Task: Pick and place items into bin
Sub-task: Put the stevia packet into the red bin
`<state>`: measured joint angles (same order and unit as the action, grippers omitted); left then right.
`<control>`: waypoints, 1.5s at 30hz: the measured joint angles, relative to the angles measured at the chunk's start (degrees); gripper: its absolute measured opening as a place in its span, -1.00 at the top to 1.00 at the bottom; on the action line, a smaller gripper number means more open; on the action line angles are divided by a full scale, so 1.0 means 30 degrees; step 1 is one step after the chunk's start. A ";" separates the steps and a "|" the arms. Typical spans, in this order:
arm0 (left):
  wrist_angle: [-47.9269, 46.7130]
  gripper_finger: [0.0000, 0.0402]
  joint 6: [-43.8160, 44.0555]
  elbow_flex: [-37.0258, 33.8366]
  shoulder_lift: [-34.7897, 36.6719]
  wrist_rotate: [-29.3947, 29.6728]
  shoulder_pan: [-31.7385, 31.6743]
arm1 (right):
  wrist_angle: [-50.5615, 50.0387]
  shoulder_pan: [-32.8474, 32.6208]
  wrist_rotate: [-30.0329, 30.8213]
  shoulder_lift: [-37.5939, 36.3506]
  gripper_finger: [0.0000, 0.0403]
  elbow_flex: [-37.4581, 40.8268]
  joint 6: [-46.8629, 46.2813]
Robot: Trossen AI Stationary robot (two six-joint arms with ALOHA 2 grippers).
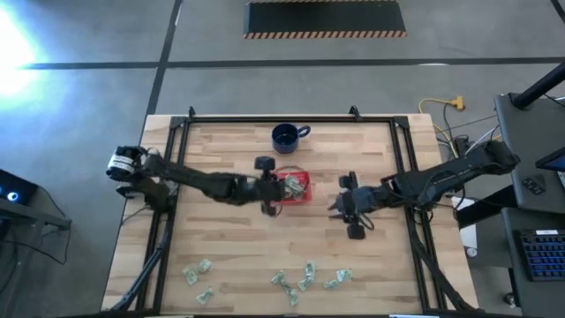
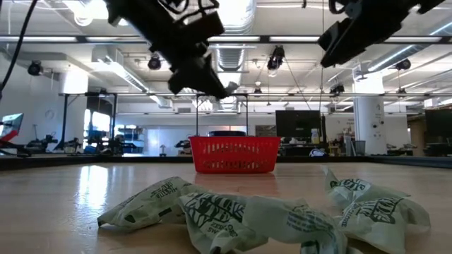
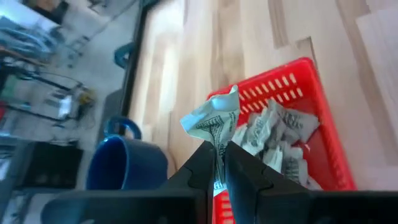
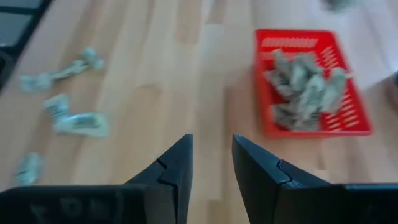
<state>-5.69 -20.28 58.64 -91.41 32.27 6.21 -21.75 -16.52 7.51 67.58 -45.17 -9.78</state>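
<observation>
Left gripper (image 3: 219, 163): fingers closed tight on one crumpled item (image 3: 211, 121) — a pale green-and-white wrapper piece that stands up out of the fingertips. In the left wrist view it is held above the near edge of the bin (image 3: 314, 109). In the high view this gripper (image 1: 269, 189) sits at frame centre, touching or just over the left edge of the bin (image 1: 305, 190).

Right gripper (image 4: 211, 163): fingers parted by a moderate gap, nothing between them. In the high view it (image 1: 345, 207) hovers right of centre, near the bin but apart from it, over bare wood.

Worktop (image 1: 229, 247): pale butcher-block planks inside a black frame. A dark blue mug (image 1: 286, 136) stands in the upper centre, just above the bin. Loose items (image 1: 305, 276) lie scattered along the lower edge of the high view, with a smaller cluster (image 1: 198, 272) at lower left — all well apart from the bin. In the low view several of them (image 2: 233, 212) fill the foreground, printed dark green on whitish film.

Room: grey concrete floor with a hazard-striped mat at the top of the high view; a desk with a keyboard at far right. The low view shows an open hall with ceiling lights and monitors behind.

Bin: bright red, shallow, square, slatted walls. It already holds a heap of crumpled pieces (image 4: 305, 84), reaching about the rim.
</observation>
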 joint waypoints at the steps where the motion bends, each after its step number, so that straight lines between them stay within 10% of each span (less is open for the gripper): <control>1: -0.0050 0.92 -0.0201 -0.0007 -0.0002 -0.0528 -0.0368 | -0.0011 -0.0331 0.0000 -0.0030 0.49 0.0009 -0.0266; 12: 0.0020 0.92 -0.1074 -0.0090 -0.0483 -0.6725 -0.2986 | -0.0252 -0.2569 0.0272 0.0477 0.55 0.0140 -0.1608; 21: 0.0116 0.81 -0.2030 -0.0090 -0.0476 -0.6893 -0.3049 | -0.0264 -0.2706 0.1014 0.0609 0.59 0.0144 -0.1681; 35: 0.0113 0.03 -0.1165 -0.0090 -0.0467 -0.6871 -0.3049 | 0.0362 -0.2917 0.1049 0.0674 0.55 0.1451 -0.3216; 45: -0.0453 -0.05 -0.0793 -0.0253 -0.0345 -0.6805 -0.2903 | 0.5321 -0.6436 0.1455 0.0674 0.59 0.4914 -0.7027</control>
<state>-7.05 -22.66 57.88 -92.44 11.86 -2.50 -5.79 -35.83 11.87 69.60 -30.43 -30.86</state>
